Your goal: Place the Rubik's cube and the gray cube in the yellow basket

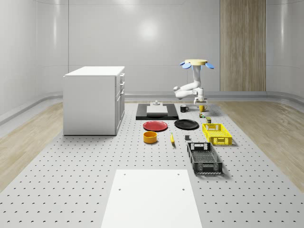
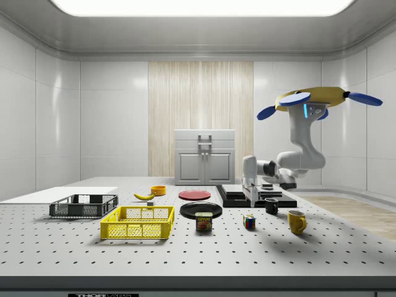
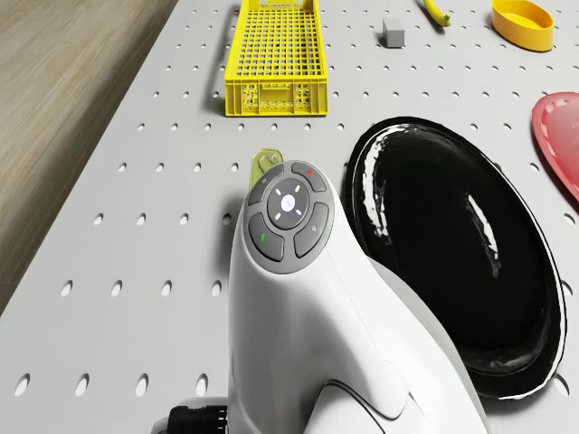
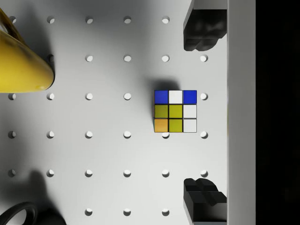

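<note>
Rubik's cube (image 4: pixel 175 111) sits on the bench (image 4: pixel 108 154) directly under the gripper (image 4: pixel 202 119), fingers (image 4: pixel 201 30) spread wide; drone (image 2: pixel 312 99) hovers above, yellow basket (image 1: pixel 216 133) well off

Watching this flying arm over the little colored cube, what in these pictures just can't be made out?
- Rubik's cube: the wrist view gives its top face alone, its sides unseen.
- Tool: how high it hangs over the cube is unclear.
- Gray cube: too small in the drone view for detail.
- Yellow basket: its far end is cut by the drone view's edge.
- Black plate: partly hidden by the arm.
</note>
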Controlling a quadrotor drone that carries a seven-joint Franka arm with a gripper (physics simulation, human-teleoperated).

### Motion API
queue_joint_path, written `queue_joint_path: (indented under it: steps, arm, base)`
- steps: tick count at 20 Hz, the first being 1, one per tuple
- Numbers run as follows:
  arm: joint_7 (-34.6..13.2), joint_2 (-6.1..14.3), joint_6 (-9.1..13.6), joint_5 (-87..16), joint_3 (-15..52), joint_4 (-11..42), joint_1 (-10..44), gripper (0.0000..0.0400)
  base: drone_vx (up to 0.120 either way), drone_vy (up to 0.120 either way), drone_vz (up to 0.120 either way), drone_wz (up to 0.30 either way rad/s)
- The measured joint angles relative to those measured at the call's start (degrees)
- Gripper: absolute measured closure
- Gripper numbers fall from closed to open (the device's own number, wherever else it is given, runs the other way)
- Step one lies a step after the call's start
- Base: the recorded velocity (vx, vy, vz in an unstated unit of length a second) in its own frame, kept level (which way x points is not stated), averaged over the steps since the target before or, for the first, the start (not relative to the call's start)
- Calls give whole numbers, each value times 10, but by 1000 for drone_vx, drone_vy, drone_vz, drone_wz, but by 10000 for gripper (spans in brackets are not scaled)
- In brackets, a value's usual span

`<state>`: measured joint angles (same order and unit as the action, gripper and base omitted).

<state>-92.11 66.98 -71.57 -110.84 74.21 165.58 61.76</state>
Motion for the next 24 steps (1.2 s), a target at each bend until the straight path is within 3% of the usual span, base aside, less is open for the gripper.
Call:
queue_joint_path:
  steps: [8,18,24]
  arm:
    - [-6,23,-21,9,4,-2,7,0]
    - [1,63,-84,-50,-66,-18,6,0]
    - [-1,67,-104,-67,-81,-47,30,0]
  base:
    - [0,0,-110,0]
    - [0,0,0,0]
    - [0,0,0,0]
